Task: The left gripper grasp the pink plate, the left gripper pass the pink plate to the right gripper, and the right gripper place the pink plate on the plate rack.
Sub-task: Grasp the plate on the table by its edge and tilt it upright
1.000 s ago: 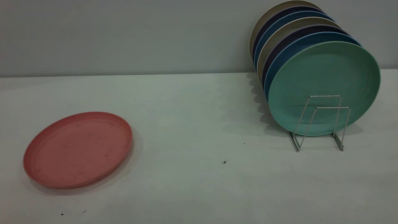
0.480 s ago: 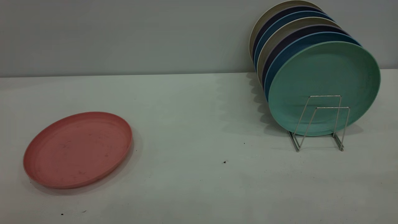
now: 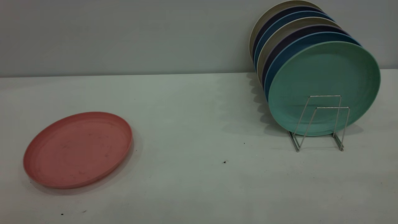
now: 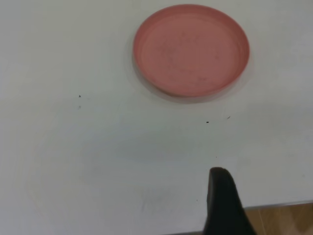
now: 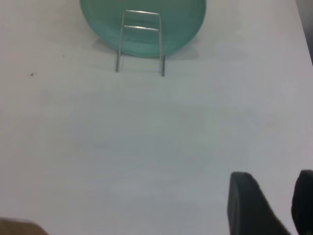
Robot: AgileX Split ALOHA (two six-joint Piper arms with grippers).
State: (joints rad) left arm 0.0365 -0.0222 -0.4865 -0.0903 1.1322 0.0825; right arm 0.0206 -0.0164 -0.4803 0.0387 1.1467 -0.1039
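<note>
The pink plate [image 3: 77, 150] lies flat on the white table at the left, and it also shows in the left wrist view [image 4: 191, 49]. The plate rack [image 3: 320, 123], of thin silver wire, stands at the right; its two front loops are bare in front of a mint-green plate [image 3: 323, 84]. The rack also shows in the right wrist view [image 5: 140, 41]. The left gripper [image 4: 224, 205] hangs near the table's front edge, well short of the pink plate. The right gripper [image 5: 273, 176] is open and empty above bare table, short of the rack. Neither gripper shows in the exterior view.
Behind the green plate, several beige, purple and blue plates [image 3: 289, 34] stand on edge in the rack, leaning toward the wall. The table [image 3: 199, 124] runs between plate and rack. Its front edge and a wooden floor [image 4: 288, 220] show in the left wrist view.
</note>
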